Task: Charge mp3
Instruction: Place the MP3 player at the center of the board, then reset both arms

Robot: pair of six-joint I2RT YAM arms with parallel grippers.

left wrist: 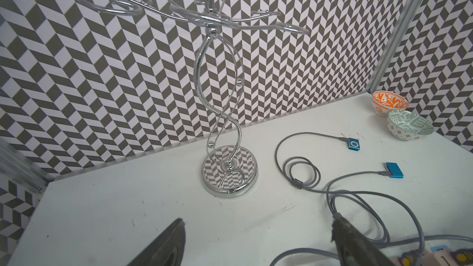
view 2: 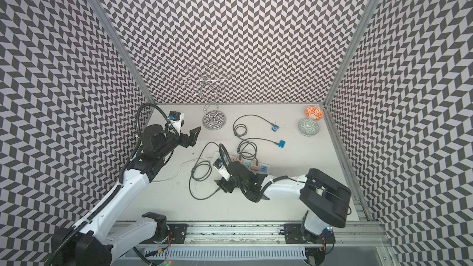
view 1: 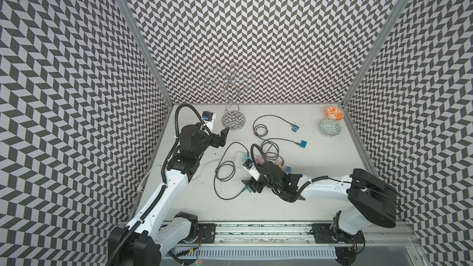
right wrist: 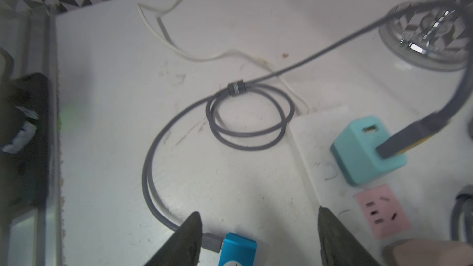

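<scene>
mp3 player (right wrist: 236, 250), blue, lies flat on the table (view 1: 320, 188) between the fingers of my right gripper (right wrist: 258, 212). the fingers stand spread wide with nothing pinched. the one on the plugged side is just beside the plug; whether it touches i cannot tell. seen from above, the player sits a little toward 6 o'clock from the table's middle, with its long axis roughly on the 9-to-3 line and its plugged end toward 9. the grey cable (right wrist: 151, 165) leaves that end, curves round toward 12 and runs through a tied coil.

my right forearm reaches in low from 3 o'clock. at 12 to 1 o'clock from the gripper lies the power strip (right wrist: 320, 134) with a teal charger (right wrist: 363, 149) plugged in.

my left gripper (left wrist: 258, 217) hangs at 10 o'clock, fingers spread and empty. its arm rises from the 7 o'clock corner and faces the chrome stand (left wrist: 229, 172). toward 1 o'clock lie a second blue player (view 1: 295, 129) and a third blue player (view 1: 303, 144), each on a cable. beyond them are an orange bowl (view 1: 333, 113) and a green bowl (view 1: 330, 127).
</scene>
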